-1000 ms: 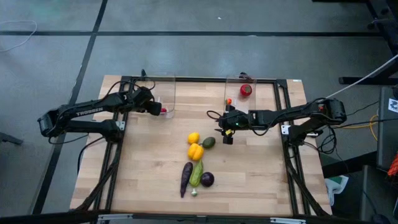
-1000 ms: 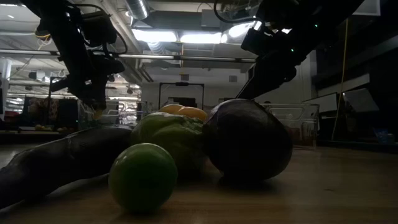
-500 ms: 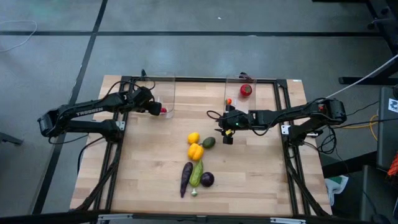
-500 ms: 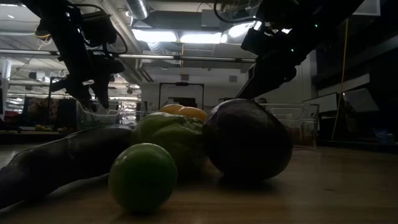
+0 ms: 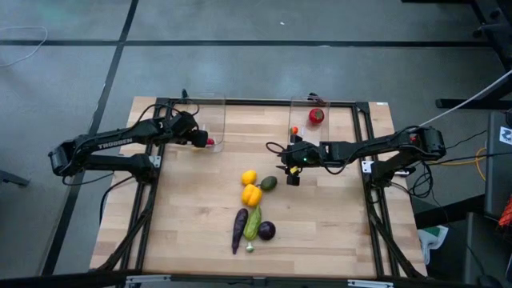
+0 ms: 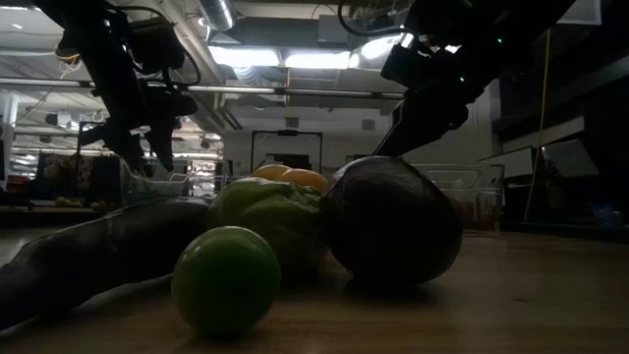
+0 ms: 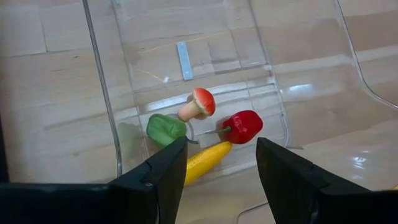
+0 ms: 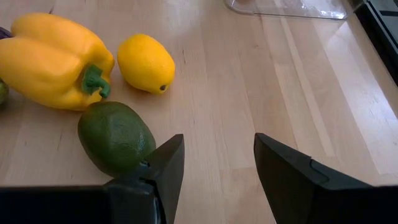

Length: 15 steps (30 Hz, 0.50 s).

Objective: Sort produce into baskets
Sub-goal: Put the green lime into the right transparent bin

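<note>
1. While the left pincer point(image 7: 217, 163) hung open and empty over the left basket point(image 7: 106, 93), a yellow piece point(image 7: 205, 160) lay inside, just ahead;
2. The right pincer point(image 8: 214, 163) gaped empty, the avocado point(image 8: 115, 137) just beside one finger on the worktop point(image 8: 249, 81).

You had a light wood table point(image 5: 320, 232) with two clear bins point(image 5: 210, 120) at the far edge. Loose on the boards just beside the right gripper point(image 5: 291, 166): avocado point(image 5: 269, 183), lemon point(image 5: 249, 177), yellow pepper point(image 5: 251, 194); eggplant point(image 5: 239, 228), cucumber point(image 5: 254, 222), purple round piece point(image 5: 266, 230) sat farther off.
</note>
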{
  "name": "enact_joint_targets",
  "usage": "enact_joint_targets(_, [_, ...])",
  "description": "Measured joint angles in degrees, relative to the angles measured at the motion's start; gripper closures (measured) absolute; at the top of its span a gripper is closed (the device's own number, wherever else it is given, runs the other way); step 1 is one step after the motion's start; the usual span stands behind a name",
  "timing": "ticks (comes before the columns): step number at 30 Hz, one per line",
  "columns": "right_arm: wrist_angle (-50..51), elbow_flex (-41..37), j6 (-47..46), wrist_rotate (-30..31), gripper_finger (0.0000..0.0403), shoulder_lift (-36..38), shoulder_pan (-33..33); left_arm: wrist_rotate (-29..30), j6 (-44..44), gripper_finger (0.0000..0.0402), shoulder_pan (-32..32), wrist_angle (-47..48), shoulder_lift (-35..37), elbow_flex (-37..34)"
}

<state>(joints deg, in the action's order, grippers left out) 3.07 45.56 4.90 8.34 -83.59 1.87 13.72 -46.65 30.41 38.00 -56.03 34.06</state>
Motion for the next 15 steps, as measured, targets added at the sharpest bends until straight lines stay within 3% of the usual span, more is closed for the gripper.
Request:
enact_joint_targets(8, [-0.2,0.0,-3.7,0.1,0.0205,0.0,0.0,0.0,0.1,0.0215,0.0,0.0,0.0,0.0])
enact_joint_targets(15, [-0.2,0.0,-9.9,1.6,0.0132,0.0,0.0,0.0,0.1,0.0214,0.0,0.0,0.0,0.0])
